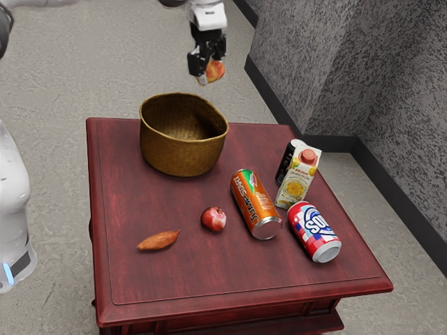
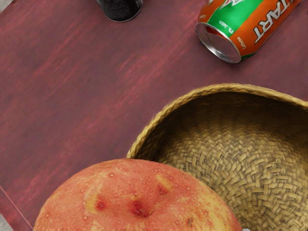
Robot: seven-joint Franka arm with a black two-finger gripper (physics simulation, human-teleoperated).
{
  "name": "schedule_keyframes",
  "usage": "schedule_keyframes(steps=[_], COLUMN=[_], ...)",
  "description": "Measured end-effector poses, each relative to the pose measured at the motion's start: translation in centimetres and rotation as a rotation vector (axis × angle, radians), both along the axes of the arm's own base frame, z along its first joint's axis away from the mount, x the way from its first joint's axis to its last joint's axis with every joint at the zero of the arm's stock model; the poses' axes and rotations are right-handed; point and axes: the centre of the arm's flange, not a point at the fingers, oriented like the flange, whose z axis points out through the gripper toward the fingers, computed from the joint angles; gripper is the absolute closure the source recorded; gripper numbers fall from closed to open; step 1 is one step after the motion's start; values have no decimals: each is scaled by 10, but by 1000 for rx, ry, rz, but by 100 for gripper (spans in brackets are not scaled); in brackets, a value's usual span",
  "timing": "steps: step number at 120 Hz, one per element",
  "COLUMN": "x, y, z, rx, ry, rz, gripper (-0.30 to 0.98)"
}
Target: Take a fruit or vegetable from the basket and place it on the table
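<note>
While the jaws, closed on one red-and-yellow fruit (image 1: 215, 68), hang high near the basket (image 1: 183, 158): hazards, two. Release from height may send the round piece rolling off the tabletop (image 1: 126, 209); low travel may clip the woven rim. Open room: exterior view's left, between basket and brown tuber (image 1: 159, 241). Tighter: beside the orange can (image 1: 248, 192).

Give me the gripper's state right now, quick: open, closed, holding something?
Gripper: closed, holding a rounded red-and-yellow fruit or vegetable up in the air.
</note>
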Motion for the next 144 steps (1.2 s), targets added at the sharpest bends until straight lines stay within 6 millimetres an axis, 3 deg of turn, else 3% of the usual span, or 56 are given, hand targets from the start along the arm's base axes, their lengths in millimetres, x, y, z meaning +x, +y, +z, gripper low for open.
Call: schedule_keyframes(steps=[14,34,42,54,62,71,83,101,120,144], x=[-34,-39,-46,-67,-84,-97,-114,-132,-133,-127], y=[-37,-62,-89,-148,-167,-171,-175,-184,-223,-229], z=[25,37,38,-1,-30,-57,-78,-95,-117,-130], rx=[3,-4,10,21,22,17,21,30,69,64], ry=[-9,0,6,79,126,165,185,192,212,210], rz=[-65,-112,-157,-250,-274,-270,-259,-253,-278,-254], gripper=[34,34,34,34,35,35,34,34,35,34])
